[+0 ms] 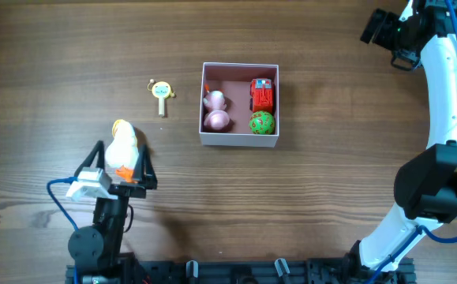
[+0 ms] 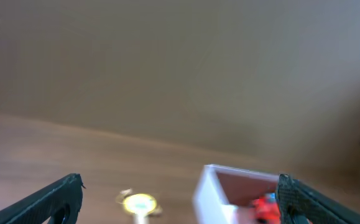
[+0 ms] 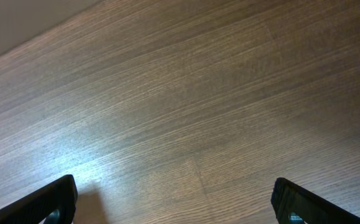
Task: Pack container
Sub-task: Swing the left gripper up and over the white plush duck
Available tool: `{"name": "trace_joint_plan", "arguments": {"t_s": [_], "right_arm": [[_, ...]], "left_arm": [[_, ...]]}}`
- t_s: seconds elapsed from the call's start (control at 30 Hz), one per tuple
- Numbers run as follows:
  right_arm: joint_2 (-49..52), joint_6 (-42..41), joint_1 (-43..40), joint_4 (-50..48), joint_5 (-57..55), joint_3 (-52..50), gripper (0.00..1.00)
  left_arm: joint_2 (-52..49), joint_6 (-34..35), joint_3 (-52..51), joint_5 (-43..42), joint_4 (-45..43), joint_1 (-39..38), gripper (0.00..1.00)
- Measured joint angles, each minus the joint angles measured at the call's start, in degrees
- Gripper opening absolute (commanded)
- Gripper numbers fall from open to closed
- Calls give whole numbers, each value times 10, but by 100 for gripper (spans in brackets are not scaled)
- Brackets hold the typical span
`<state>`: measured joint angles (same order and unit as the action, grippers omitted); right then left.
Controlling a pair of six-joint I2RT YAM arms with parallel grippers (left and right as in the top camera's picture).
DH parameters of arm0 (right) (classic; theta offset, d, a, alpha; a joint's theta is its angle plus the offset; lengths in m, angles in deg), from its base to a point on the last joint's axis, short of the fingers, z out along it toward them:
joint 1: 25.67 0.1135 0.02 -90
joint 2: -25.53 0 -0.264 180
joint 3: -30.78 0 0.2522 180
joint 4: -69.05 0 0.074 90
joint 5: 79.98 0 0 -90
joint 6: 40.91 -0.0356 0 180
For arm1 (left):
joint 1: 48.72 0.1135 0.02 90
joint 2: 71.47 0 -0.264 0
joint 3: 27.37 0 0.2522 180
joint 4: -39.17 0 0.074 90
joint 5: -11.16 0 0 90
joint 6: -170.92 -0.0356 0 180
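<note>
The container (image 1: 240, 140), a white-walled square box with a pink inside, sits mid-table. It holds a pink toy (image 1: 216, 110), a red toy (image 1: 261, 95) and a green ball (image 1: 261, 122). A white duck toy with a yellow head (image 1: 122, 142) lies on the table at the left. My left gripper (image 1: 120, 163) is open, its fingers well above the table, not around the duck. The left wrist view shows the open left gripper (image 2: 180, 183), the container (image 2: 207, 193) and the red toy (image 2: 265, 208), but not the duck. My right gripper (image 1: 378, 28) is open and empty at the far right; the right wrist view shows it (image 3: 173, 183) over bare wood.
A small round yellow toy on a stick (image 1: 161, 91) lies on the table left of the container; it also shows in the left wrist view (image 2: 139, 203). The right arm's white links (image 1: 449, 95) run along the right edge. The table is dark wood.
</note>
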<state>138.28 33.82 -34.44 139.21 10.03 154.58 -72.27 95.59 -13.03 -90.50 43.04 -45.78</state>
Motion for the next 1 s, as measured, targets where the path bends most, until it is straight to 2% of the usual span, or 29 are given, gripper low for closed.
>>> {"name": "trace_joint_plan", "arguments": {"t_s": [0.23, 0.33, 0.47, 0.73, 0.87, 1.0], "right_arm": [[0, 0, 0, 0, 0, 0, 100], [0, 0, 0, 0, 0, 0, 100], [0, 0, 0, 0, 0, 0, 100], [0, 0, 0, 0, 0, 0, 100], [0, 0, 0, 0, 0, 0, 100], [0, 0, 0, -1, 0, 0, 100]], "left_arm": [[0, 48, 3, -98, -80, 0, 100], [0, 54, 13, -115, -70, 0, 100], [-14, 58, 80, -134, -9, 0, 100], [-49, 21, 187, -189, -46, 0, 100], [-61, 16, 207, -207, -4, 0, 100], [-117, 8, 238, -240, 26, 0, 100]]}}
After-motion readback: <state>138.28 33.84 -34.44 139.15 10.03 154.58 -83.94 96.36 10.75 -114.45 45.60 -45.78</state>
